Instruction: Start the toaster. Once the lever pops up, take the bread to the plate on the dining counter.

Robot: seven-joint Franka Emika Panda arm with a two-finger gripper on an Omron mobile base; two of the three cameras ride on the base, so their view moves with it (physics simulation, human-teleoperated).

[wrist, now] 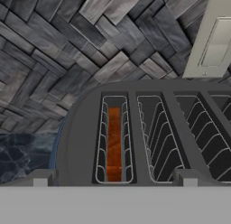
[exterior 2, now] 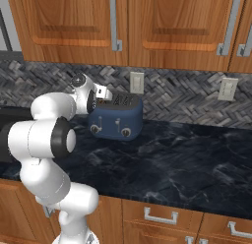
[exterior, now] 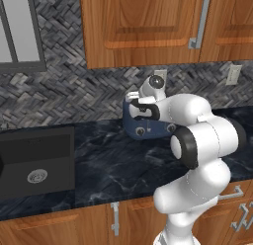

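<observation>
The dark blue toaster stands on the black marble kitchen counter against the tiled wall. My gripper hovers just above its top at the left end, open, with nothing between the fingers. In the hand view the slots run away from me. The bread, an orange-brown slice seen edge-on, sits down inside the leftmost slot between the wire guides. Two silver knobs show on the toaster's front. The plate and the dining counter are out of view.
A dark sink is set into the counter at the left. Wall outlets sit on the herringbone backsplash behind the toaster. Wooden upper cabinets hang overhead. Open counter stretches right of the toaster.
</observation>
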